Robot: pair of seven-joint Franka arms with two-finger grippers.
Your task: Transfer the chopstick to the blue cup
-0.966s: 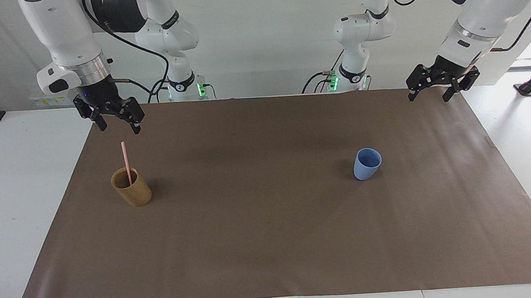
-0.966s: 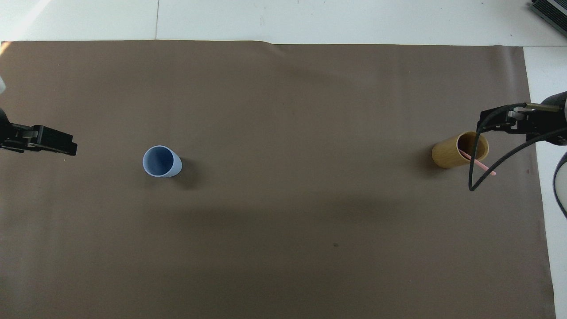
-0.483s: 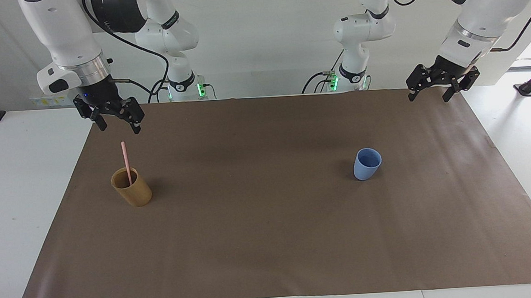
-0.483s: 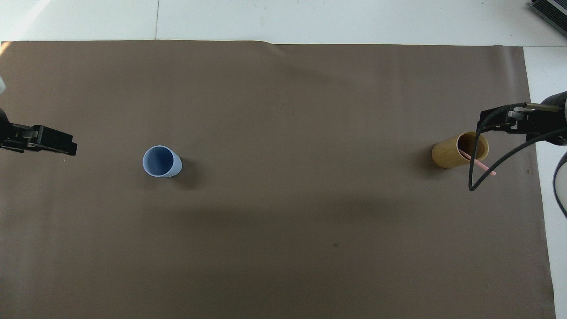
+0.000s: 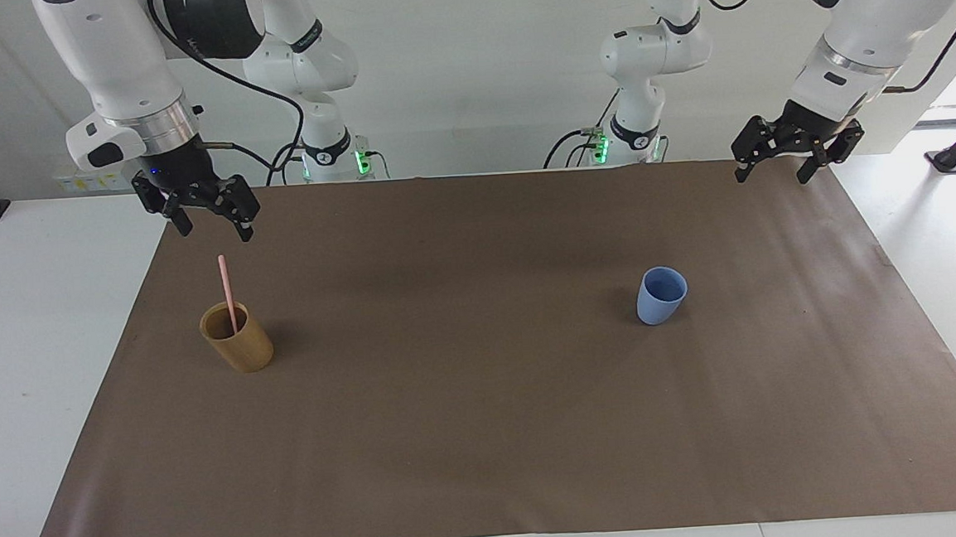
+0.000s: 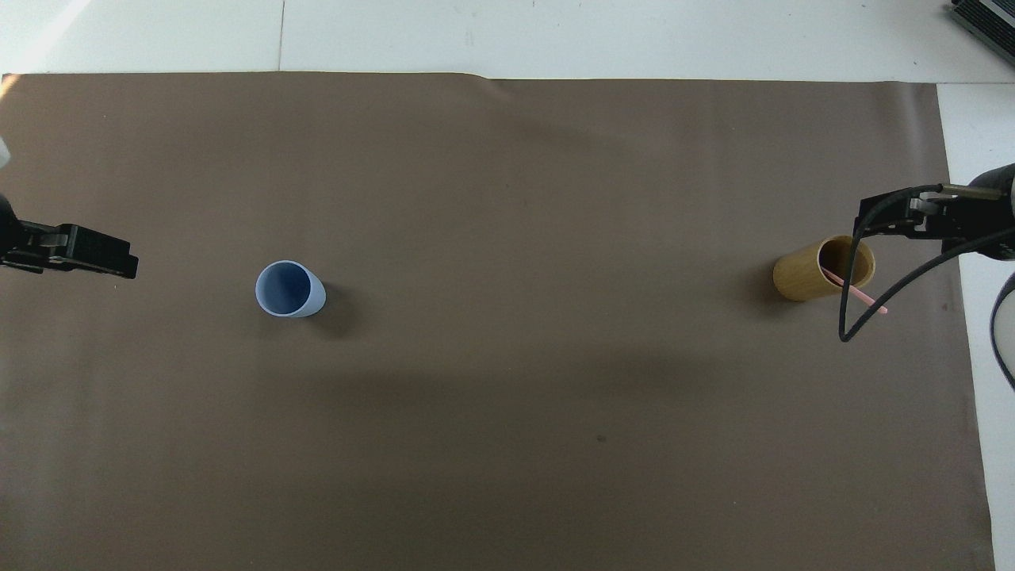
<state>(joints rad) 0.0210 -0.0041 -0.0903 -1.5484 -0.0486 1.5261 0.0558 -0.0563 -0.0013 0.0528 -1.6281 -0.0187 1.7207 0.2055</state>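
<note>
Both tools wide open, holding nothing.
The right tool (image 5: 211, 225) hangs above the chopstick (image 5: 227, 290) (in the tan cup (image 5: 237, 340)); the left tool (image 5: 775, 172) waits, blue cup (image 5: 660, 295) well apart.

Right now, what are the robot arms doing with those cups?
Nothing is being held. The pink chopstick stands in the tan cup at the right arm's end. The right gripper hangs open above it. The left gripper waits open at its own end, and the blue cup is empty.
</note>
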